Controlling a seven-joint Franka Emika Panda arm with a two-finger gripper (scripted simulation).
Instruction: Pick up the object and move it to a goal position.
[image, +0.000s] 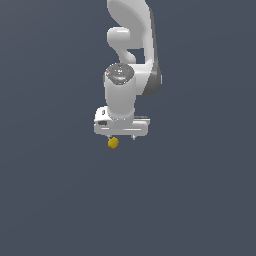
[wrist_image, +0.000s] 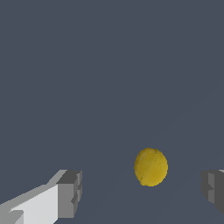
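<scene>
The object (image: 113, 143) is a small yellow-orange, slightly bumpy lump on the dark grey floor. In the exterior view it shows just below the white gripper (image: 121, 136), toward the exterior view's left of the hand. In the wrist view the object (wrist_image: 151, 167) lies between the two grey fingertips (wrist_image: 70, 194), nearer one of them and touching neither. The gripper (wrist_image: 142, 192) is open, its jaws spread wide with free space on both sides of the lump. Nothing is held.
The white arm (image: 129, 55) rises behind the hand toward the top of the exterior view. The flat dark grey floor (image: 200, 200) spreads around it in every direction, with no other objects in view.
</scene>
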